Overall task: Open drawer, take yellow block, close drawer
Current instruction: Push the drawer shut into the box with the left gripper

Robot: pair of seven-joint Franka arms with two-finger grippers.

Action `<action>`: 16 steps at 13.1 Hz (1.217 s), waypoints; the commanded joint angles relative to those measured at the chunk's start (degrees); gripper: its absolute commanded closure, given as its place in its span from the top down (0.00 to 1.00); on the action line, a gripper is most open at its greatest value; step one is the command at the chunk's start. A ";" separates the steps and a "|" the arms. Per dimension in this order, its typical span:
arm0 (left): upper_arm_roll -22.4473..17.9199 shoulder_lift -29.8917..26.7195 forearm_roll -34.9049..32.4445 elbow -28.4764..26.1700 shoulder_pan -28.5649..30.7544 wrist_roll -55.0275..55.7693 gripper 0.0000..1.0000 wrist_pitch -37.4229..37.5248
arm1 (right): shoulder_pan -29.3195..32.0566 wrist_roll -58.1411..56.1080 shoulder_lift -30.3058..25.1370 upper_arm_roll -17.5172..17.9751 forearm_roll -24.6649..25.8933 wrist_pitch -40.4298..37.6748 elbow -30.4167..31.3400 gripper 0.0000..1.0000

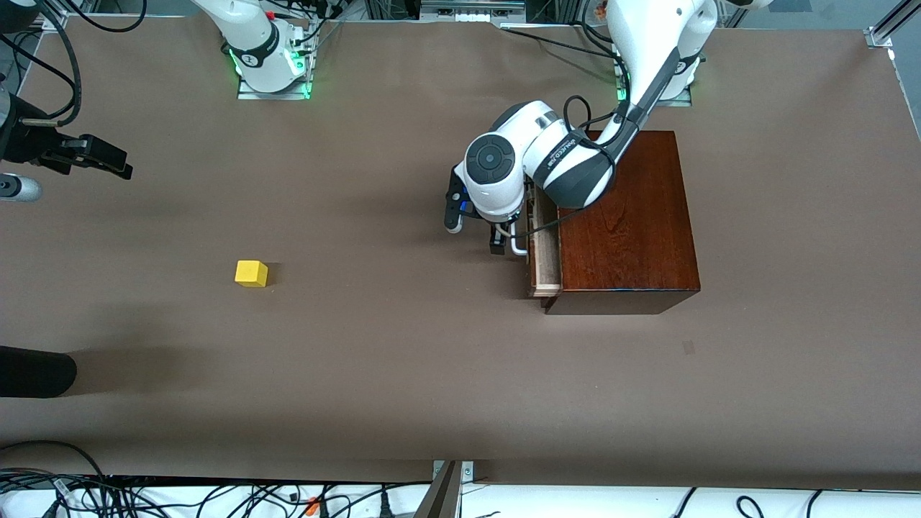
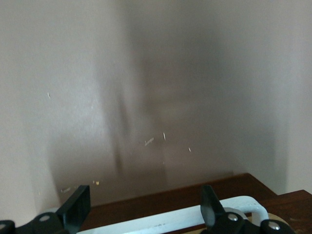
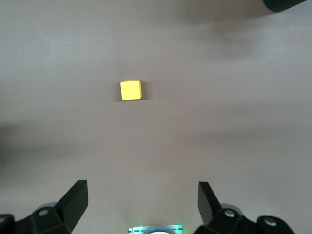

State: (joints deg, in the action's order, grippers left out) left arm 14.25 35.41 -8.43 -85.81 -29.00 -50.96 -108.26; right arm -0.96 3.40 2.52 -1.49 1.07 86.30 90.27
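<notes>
The drawer [image 1: 545, 253] stands a little way out of the reddish-brown wooden box [image 1: 626, 223], showing a strip of its pale tray. My left gripper [image 1: 498, 229] is open at the drawer front, its fingers spread along the white bar handle [image 1: 517, 244] without closing on it. In the left wrist view the handle [image 2: 170, 220] runs past the two spread fingers of the left gripper [image 2: 144, 207]. The yellow block [image 1: 251, 273] sits alone on the table toward the right arm's end. My right gripper [image 1: 101, 160] is up in the air, open and empty. In the right wrist view the right gripper [image 3: 141, 200] looks down on the block [image 3: 131, 90].
A dark rounded object [image 1: 32, 371] juts in at the table's edge at the right arm's end, nearer to the camera than the block. A silver cylinder [image 1: 18, 188] shows by the right gripper. Cables [image 1: 216, 496] lie along the table's front edge.
</notes>
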 commanded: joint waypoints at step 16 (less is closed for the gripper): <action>-0.98 -3.07 -1.59 -0.50 2.72 2.18 1.00 6.39 | -0.36 -0.50 0.20 -0.01 0.16 0.09 -0.45 1.00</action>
State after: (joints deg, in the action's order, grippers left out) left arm 13.70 33.93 -8.66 -85.72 -26.73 -49.51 -103.18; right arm -1.06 3.39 2.58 -1.46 1.18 86.33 90.27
